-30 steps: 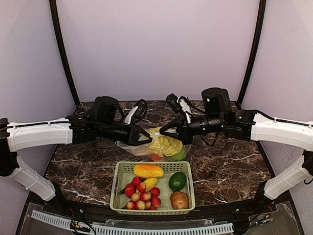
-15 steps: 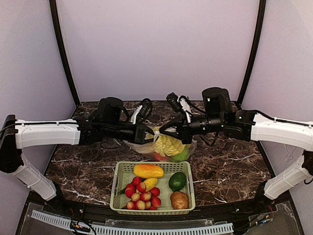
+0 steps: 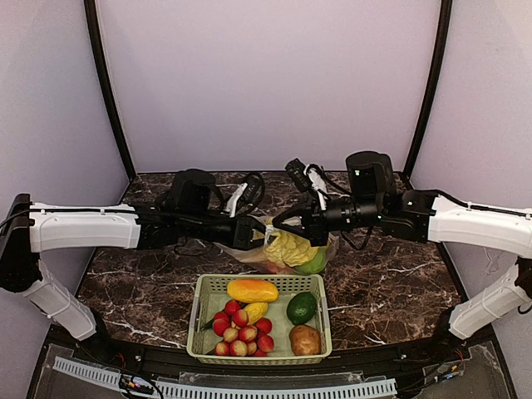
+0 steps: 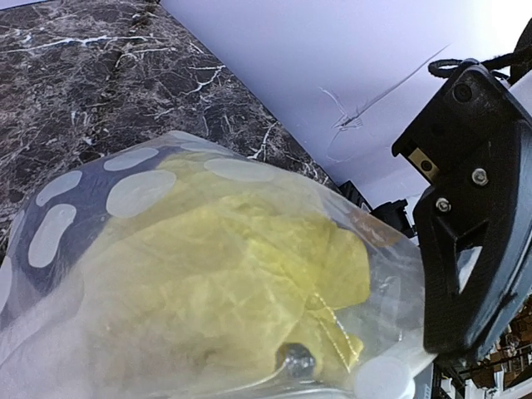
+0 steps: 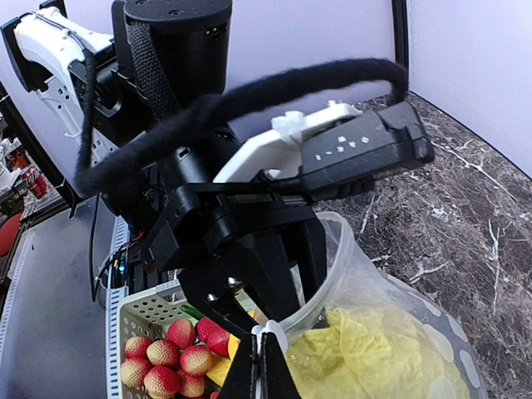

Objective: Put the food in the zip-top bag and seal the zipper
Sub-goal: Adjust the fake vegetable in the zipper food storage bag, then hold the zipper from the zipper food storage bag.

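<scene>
Right gripper pinched tight on the mouth rim of the zip-top bag. Left gripper faces it nose to nose, fingers at the same rim on the opposite side; can't tell if they're clamping or slightly apart. Bag sits between and just below both tips. Napa cabbage bulges inside, green apple under it on the right gripper's side. Mouth gapes, zipper unsealed. Basket sits nearer the arm bases, apart from both grippers.
</scene>
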{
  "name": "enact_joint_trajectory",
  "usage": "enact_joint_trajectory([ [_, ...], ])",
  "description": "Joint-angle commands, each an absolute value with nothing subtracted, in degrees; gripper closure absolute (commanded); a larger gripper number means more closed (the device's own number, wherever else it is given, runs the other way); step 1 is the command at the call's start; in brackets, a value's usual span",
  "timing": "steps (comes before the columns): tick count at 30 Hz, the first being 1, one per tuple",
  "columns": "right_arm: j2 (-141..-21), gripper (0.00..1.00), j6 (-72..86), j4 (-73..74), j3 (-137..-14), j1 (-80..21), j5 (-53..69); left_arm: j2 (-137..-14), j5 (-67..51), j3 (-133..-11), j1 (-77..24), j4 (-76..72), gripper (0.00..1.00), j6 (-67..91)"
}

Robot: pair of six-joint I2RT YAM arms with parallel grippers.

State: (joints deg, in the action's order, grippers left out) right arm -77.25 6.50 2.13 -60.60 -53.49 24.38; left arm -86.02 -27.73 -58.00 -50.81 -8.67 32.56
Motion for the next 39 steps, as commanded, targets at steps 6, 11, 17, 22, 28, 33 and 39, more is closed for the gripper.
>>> enact_joint_trajectory([
  [6,-73.8,1.0,7.1,-1.8,-58.6,-53.6,22.2,-72.5,-19.9,-56.4,-50.5,4.2,0.6,25.1],
  [11,-73.3,1.0,7.3,-1.9,-58.1,-53.6,22.1,-68.2,-20.3,-57.6,-49.6,8.7,0.57,22.5],
  [17,-73.3,1.0,7.6,-2.1,-58.1,-53.7,22.8,-69.9,-27.2,-64.1,-49.7,12.8,0.52,13.6],
  [22,-73.1,1.0,7.7,-2.2,-58.1,-53.7,22.8,-74.1,-31.9,-69.7,-50.1,14.7,0.5,6.2],
  [28,-71.1,1.0,8.4,-3.8,-57.1,-53.6,21.5,-79.0,-33.2,-73.1,-51.2,14.8,0.5,1.8],
  [33,-70.8,1.0,8.6,-3.9,-56.7,-53.6,21.3,-81.0,-32.3,-73.6,-51.6,14.6,0.51,0.4],
  [39,-70.8,1.0,8.8,-4.0,-56.4,-53.6,21.6,-82.3,-30.4,-73.8,-51.8,14.4,0.54,-2.3],
])
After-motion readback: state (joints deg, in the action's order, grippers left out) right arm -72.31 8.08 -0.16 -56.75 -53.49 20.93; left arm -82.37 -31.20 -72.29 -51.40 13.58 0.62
